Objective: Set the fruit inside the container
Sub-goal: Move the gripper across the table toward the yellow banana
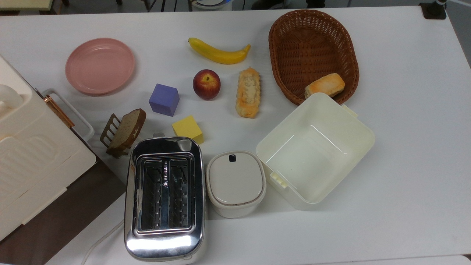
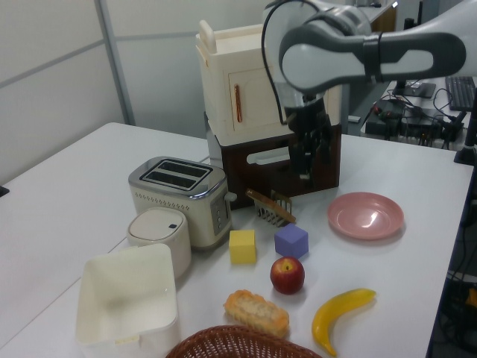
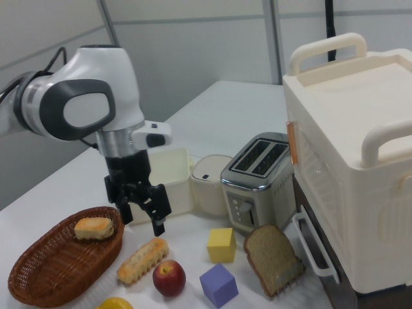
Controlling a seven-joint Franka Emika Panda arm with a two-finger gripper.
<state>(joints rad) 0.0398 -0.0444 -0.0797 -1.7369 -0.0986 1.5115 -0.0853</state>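
Observation:
The fruit, a long yellow banana (image 1: 219,52), lies on the white table between the pink plate and the wicker basket; it also lies near the front edge in the left view (image 2: 339,317). The container, a deep cream-white box (image 1: 362,136), stands empty beside the basket, and sits low at the left view's left (image 2: 160,294). My gripper (image 2: 309,162) hangs in the air, open and holding nothing, in front of the toy oven and well away from the banana. In the right view the gripper (image 3: 143,219) hovers above the bread stick, in front of the container (image 3: 174,168).
A red apple (image 1: 206,84) and a bread stick (image 1: 248,92) lie just below the banana in the top view. A brown basket (image 1: 290,25) holds a bun. A lidded pot (image 1: 235,182), toaster (image 1: 164,198), two cubes, pink plate (image 1: 100,65) and toy oven (image 1: 25,154) crowd the top view's left.

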